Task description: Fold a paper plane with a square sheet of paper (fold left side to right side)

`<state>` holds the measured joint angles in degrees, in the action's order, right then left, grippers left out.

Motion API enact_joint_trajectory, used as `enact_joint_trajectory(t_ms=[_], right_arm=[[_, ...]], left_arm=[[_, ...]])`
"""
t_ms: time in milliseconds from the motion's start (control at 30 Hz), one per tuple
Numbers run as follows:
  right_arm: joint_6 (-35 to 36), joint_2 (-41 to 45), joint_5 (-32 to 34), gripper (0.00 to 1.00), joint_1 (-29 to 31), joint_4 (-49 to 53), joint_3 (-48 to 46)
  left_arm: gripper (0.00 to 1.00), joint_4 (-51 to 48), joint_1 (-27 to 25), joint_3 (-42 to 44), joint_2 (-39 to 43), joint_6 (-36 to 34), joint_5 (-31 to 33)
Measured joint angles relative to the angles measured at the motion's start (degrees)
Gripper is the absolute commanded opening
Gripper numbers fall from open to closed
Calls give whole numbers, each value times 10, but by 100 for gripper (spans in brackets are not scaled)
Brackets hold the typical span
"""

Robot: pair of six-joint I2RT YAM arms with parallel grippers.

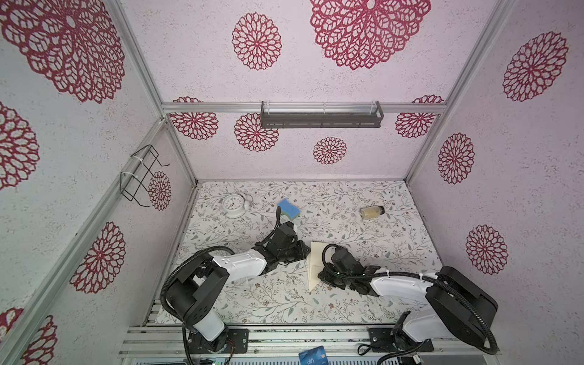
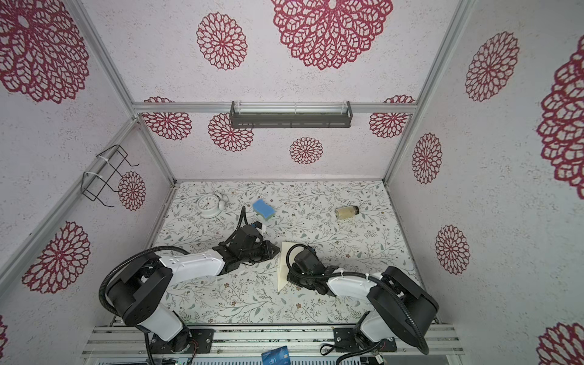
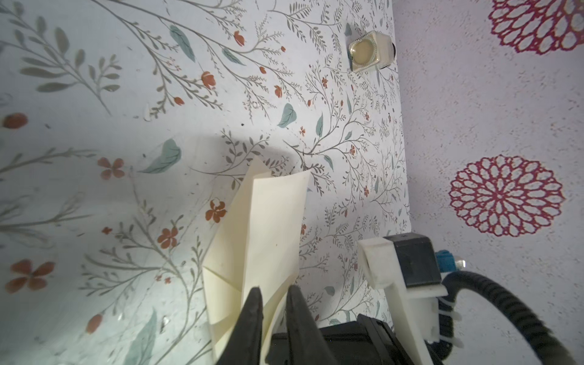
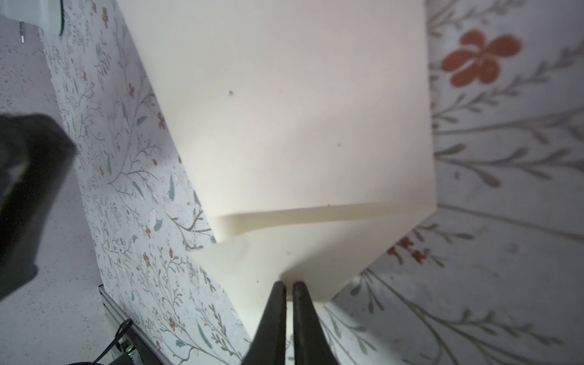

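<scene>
Standing at the front of the floral-printed table [image 1: 284, 303], I see a cream sheet of paper [image 1: 314, 268], partly folded with creases and layered flaps. It lies near the middle of the table, between the two arms.

The left gripper [image 3: 275, 290] reaches to the left edge of the paper. In the left wrist view its two dark fingers [image 3: 254, 313] stand close on both sides of a raised, curling flap. If they pinch it tight, I cannot tell.

The right gripper [image 4: 289, 284] comes from the other side. Its jaws are pressed almost together, with only a thin slit between them, and the tips rest on the flat lower layer of the paper, near its edge.

Behind, well apart from the paper, are a white round alarm clock [image 1: 234, 204], a blue rectangular sponge [image 1: 287, 209] and a small glass jar with pale contents [image 1: 372, 212], lying on its side. At the front rail lies a blue plastic card [image 1: 313, 355], and upside down on it I read "VIP". The clock numbers are too small to read.
</scene>
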<state>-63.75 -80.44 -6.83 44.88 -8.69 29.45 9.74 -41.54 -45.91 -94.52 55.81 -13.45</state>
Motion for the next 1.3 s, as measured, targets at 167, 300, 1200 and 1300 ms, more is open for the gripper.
enact_joint_trajectory(t_ms=[167, 300, 1200, 1300], right_arm=[[18, 64, 8, 21, -6, 42, 10], [41, 128, 8, 32, -50, 80, 7], [173, 14, -174, 56, -248, -13, -8], [173, -15, -186, 56, -249, -33, 5]], left_arm=[[19, 1, -15, -26, -24, 0, 0], [19, 0, -17, -44, -42, 0, 1], [18, -29, 25, -104, -160, -53, -14], [17, -27, 27, -104, -161, -55, -17]])
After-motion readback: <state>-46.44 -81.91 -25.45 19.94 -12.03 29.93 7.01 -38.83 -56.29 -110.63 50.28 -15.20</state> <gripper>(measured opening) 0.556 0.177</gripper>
